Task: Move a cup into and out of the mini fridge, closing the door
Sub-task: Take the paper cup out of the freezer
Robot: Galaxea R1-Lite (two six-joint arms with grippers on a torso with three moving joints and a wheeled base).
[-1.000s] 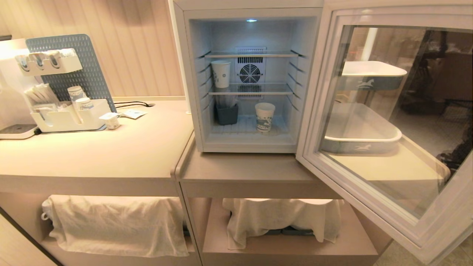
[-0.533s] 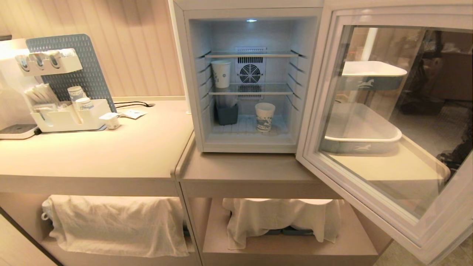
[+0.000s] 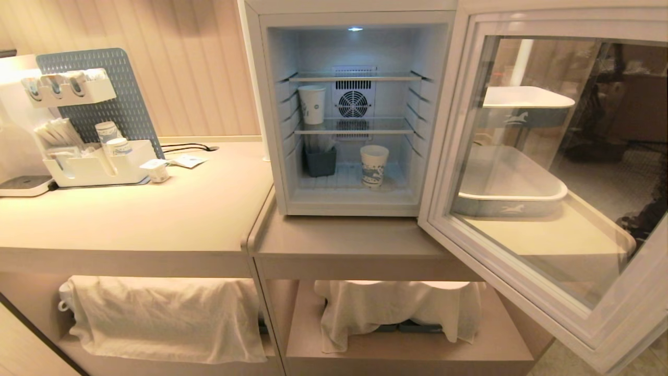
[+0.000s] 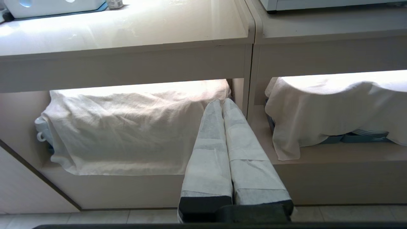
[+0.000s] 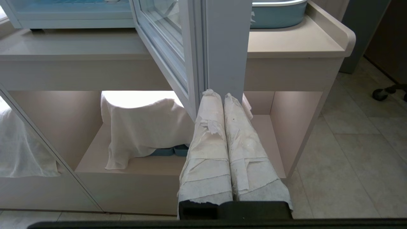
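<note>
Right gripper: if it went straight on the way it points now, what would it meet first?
Probably the door: the shut right gripper has its tips just under the open door's outer edge, pointing at it. Depth is unclear, so it might pass below toward the counter's open shelf.

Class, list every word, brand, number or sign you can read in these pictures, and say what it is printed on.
No text is readable.
Cup, middle fridge shelf: blue marks, too small.
Cup, fridge floor: blue pattern, no words.
Trays behind the door: white horse emblem, no lettering.
</note>
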